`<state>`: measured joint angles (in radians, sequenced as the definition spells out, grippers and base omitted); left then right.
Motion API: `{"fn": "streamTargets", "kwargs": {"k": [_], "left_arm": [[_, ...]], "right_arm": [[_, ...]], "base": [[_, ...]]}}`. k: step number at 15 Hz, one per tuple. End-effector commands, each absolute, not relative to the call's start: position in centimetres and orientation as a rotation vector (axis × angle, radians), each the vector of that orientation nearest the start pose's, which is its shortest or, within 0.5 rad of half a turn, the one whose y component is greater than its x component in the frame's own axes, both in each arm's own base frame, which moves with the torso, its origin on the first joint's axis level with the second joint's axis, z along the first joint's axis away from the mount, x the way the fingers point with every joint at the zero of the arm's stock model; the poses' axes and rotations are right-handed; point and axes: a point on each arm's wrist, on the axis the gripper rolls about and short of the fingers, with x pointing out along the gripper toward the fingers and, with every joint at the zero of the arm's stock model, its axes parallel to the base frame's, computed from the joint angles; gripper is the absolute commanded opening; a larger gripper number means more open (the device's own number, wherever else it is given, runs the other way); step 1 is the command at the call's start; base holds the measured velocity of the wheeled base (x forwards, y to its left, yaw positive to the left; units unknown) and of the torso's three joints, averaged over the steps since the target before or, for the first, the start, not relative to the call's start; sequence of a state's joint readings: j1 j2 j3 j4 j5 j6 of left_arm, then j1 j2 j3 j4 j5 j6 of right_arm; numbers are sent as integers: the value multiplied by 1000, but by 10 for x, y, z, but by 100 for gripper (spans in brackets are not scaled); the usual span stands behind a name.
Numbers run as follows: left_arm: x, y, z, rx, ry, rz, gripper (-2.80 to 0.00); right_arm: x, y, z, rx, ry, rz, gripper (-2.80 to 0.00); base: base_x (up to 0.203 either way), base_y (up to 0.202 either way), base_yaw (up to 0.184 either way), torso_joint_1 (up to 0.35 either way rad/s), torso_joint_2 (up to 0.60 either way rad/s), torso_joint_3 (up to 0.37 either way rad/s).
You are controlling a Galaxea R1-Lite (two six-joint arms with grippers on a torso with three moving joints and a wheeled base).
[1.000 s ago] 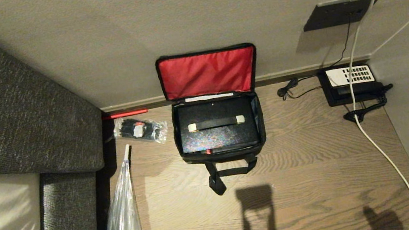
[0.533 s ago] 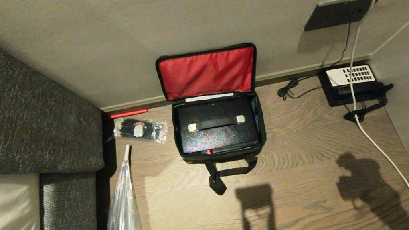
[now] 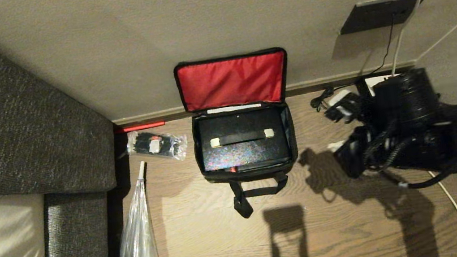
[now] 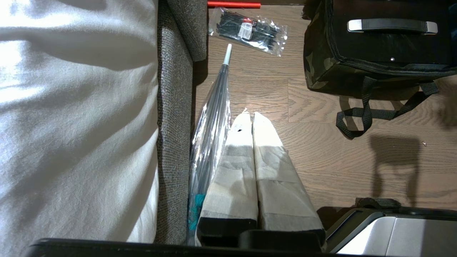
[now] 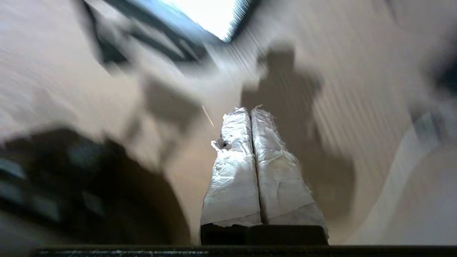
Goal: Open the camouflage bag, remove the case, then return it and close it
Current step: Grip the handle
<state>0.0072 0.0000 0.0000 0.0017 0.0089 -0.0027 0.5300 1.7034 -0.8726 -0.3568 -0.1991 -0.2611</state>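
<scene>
Nearest us, our left gripper (image 4: pixel 252 117) hangs parked, pads together on nothing, near the bed edge over the floor (image 3: pixel 210 249). Our right gripper (image 3: pixel 337 128) is the closer one to the job: pads pressed together, empty, poised above the floor just right of the bag (image 3: pixel 243 144). So the bag lies to its left, well within reach. The bag sits open at the floor's far edge, red lid (image 3: pixel 233 81) leaning on the wall (image 3: pixel 150 31). The case (image 3: pixel 241 140) lies flat inside, long axis left-right along the wall, handle (image 3: pixel 242 137) the same way. Next we likely open up and grab that handle.
</scene>
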Motion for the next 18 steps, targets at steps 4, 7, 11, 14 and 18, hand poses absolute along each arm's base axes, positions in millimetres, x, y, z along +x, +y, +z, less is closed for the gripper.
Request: {"fn": "streamTargets", "kwargs": {"k": [4,7,11,14,18], "left_arm": [[-23,0,75,-3,3,17,-280],[-23,0,75,-2,3,17,-280],[-23,0,75,-3,3,17,-280],[-23,0,75,-3,3,17,-280],[-23,0,75,-2,3,17,-280]], "right_arm": [[282,230,108,-714,329,504,0],[291,250,73,-918,359,403,0],[302,275,64,-1069,203,375,0],[312,286,76,-1276,104,259,0],[331,300,63,-1314,38,94,0]], "base": [[0,0,0,0,0,0],[0,0,0,0,0,0],[0,0,0,0,0,0],[0,0,0,0,0,0],[0,0,0,0,0,0]]}}
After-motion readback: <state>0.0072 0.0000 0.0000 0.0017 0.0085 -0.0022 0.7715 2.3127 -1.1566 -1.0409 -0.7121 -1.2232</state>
